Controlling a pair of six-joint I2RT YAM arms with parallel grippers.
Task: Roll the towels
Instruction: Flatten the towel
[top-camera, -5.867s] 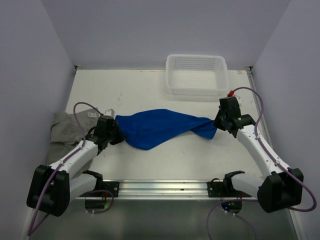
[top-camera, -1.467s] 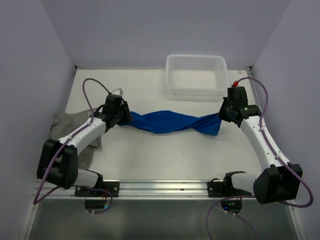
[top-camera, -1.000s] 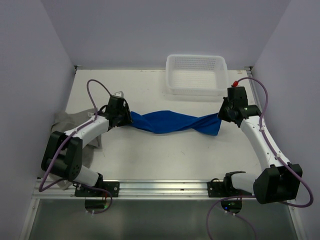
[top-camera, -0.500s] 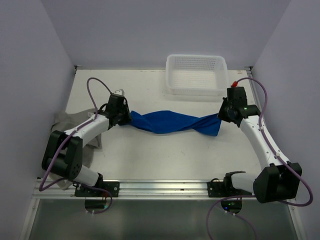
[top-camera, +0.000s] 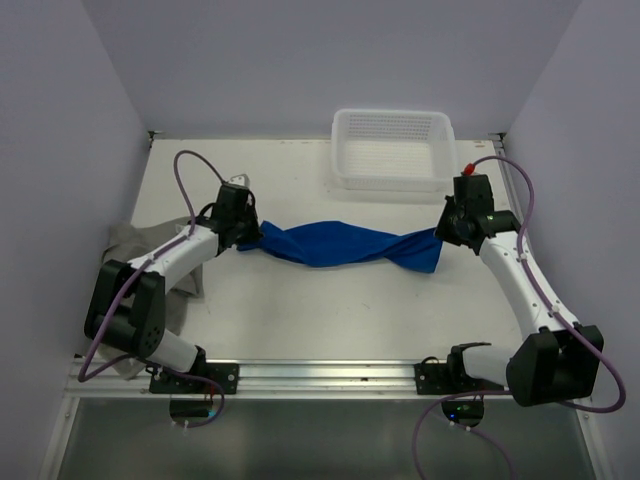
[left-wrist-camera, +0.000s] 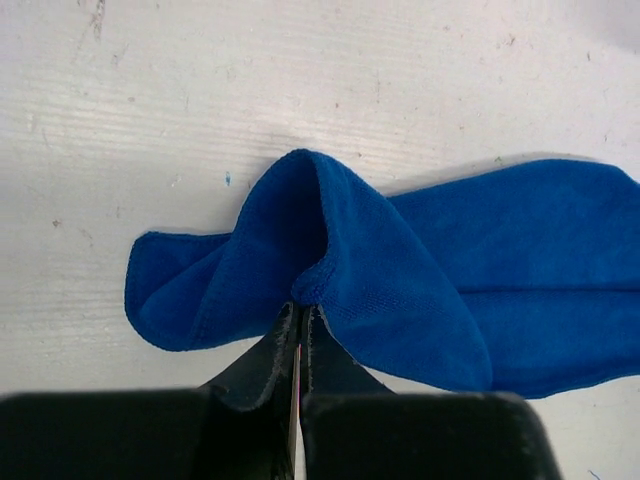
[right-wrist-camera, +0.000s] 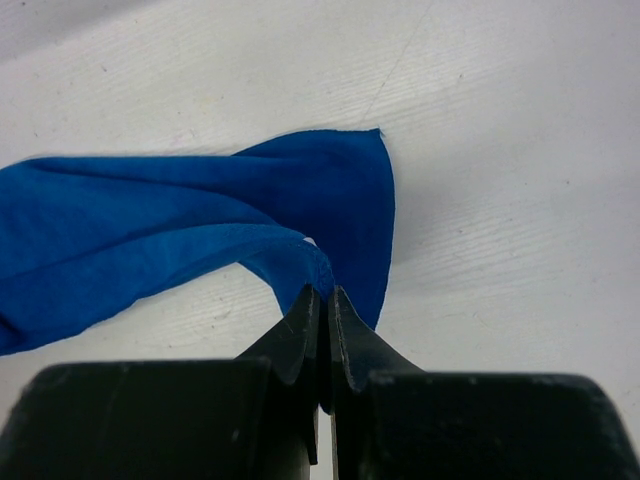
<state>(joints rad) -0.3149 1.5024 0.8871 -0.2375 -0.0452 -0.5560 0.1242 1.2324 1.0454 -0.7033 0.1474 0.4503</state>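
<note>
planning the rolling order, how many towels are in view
2. The blue towel lies stretched out at centre; the grey towel is crumpled at the far left, partly hidden under the left arm.

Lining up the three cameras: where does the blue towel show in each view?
Top: towel mid-table, stretched between left tool and right tool.
Left wrist: towel fills centre and right, end pinched in the tool.
Right wrist: towel at left and centre, corner pinched.
Shared landmark: white table.
</note>
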